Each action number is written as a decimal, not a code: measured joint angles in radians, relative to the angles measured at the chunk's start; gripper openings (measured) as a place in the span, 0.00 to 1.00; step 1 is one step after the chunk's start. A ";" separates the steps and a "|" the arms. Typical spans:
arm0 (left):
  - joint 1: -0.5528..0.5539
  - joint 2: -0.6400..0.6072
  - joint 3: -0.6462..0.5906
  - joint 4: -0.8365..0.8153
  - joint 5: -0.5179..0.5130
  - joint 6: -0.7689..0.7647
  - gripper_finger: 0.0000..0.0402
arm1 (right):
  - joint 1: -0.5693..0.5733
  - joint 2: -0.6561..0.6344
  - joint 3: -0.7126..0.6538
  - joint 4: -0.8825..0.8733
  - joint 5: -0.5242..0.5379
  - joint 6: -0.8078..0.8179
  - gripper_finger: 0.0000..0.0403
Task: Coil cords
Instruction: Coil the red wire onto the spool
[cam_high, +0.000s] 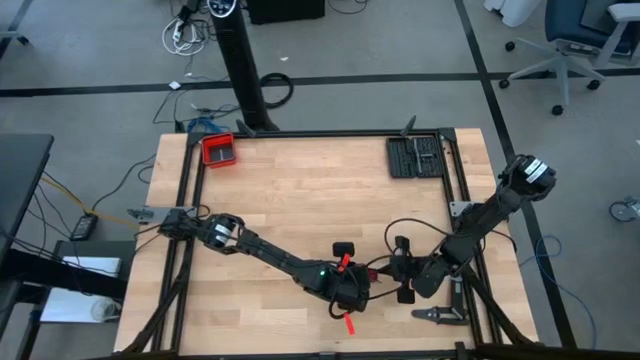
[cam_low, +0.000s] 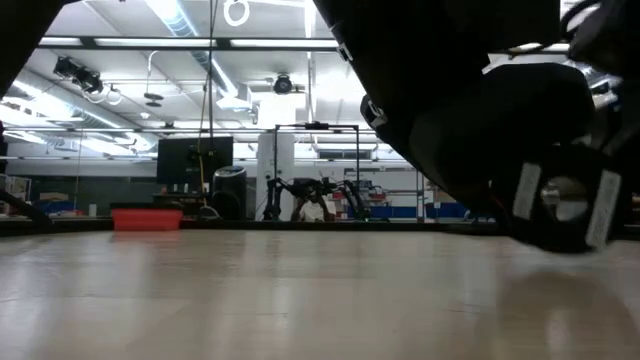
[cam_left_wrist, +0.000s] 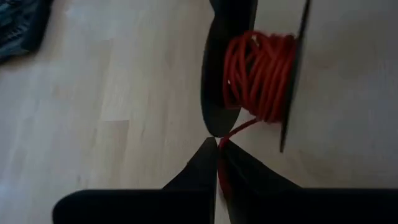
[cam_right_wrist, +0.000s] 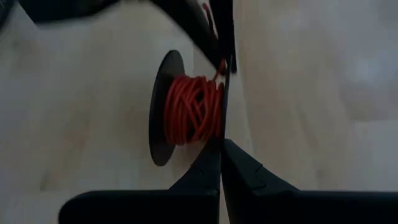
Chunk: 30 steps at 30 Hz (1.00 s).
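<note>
A black spool (cam_left_wrist: 219, 74) wound with the thin red cord (cam_left_wrist: 261, 71) sits between my two grippers near the table's front edge, right of centre (cam_high: 380, 270). My left gripper (cam_left_wrist: 217, 144) comes at it from the table's left and is shut on a loose strand of the cord. My right gripper (cam_right_wrist: 221, 144) comes from the right and is shut on one of the spool's flanges. The right wrist view shows the wound cord (cam_right_wrist: 189, 109). Whether the spool rests on the table, I cannot tell. My left gripper pinches a single loose strand of the red cord (cam_left_wrist: 231, 132) between its two fingertips, just where it leaves the winding. The fingers slant down from the table's left. The strand runs short and nearly straight from spool to fingers. My right gripper pinches the rim of the spool's thin flange (cam_right_wrist: 224, 127) between its two fingers, one on each face. The fingers slant down from the table's right. The flange stands edge-on in the hold.
A red tray (cam_high: 218, 150) stands at the far left corner and a black tool tray (cam_high: 415, 157) at the far right. A metal clamp (cam_high: 440, 315) lies at the front right. Bare wood spreads across the table's middle and left.
</note>
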<state>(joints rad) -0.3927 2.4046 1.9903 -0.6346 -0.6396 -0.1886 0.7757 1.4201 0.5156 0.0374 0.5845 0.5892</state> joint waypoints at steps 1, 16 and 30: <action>0.000 0.000 0.000 -0.001 0.011 0.000 0.05 | -0.004 0.014 0.000 -0.002 -0.013 0.007 0.00; -0.002 0.000 0.000 0.051 0.108 -0.002 0.05 | -0.041 0.047 0.000 -0.012 -0.092 0.024 0.00; -0.001 -0.008 0.039 0.054 0.112 -0.022 0.12 | -0.054 0.051 -0.001 -0.042 -0.081 0.048 0.00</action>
<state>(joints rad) -0.3935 2.3966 2.0289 -0.5802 -0.5274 -0.2107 0.7219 1.4708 0.5144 -0.0044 0.5033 0.6373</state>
